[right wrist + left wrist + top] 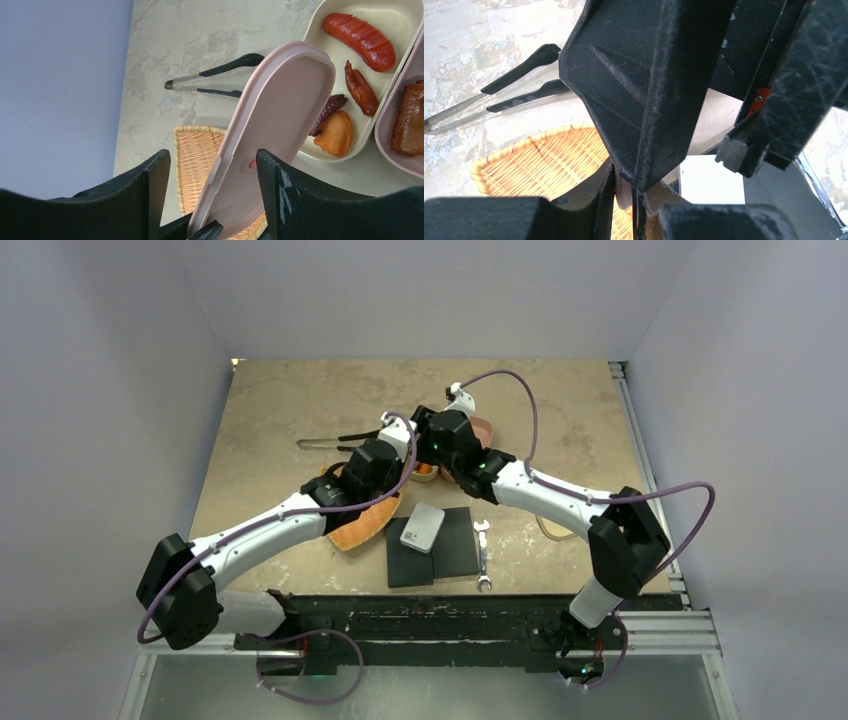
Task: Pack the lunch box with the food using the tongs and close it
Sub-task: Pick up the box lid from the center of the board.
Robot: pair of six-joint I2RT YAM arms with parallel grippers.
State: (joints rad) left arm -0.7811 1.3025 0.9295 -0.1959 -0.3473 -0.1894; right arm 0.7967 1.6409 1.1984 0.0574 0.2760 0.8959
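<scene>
Right pincer (pixel 211 154) straddles lid (pixel 280 115); sausage (pixel 360 35) shows only wrist-side.

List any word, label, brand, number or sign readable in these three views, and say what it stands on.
No readable text in any view.
pink lid: plain, with one small red dot and no lettering.
small white box: any marking is too small to read.
tongs: no marking visible.
</scene>
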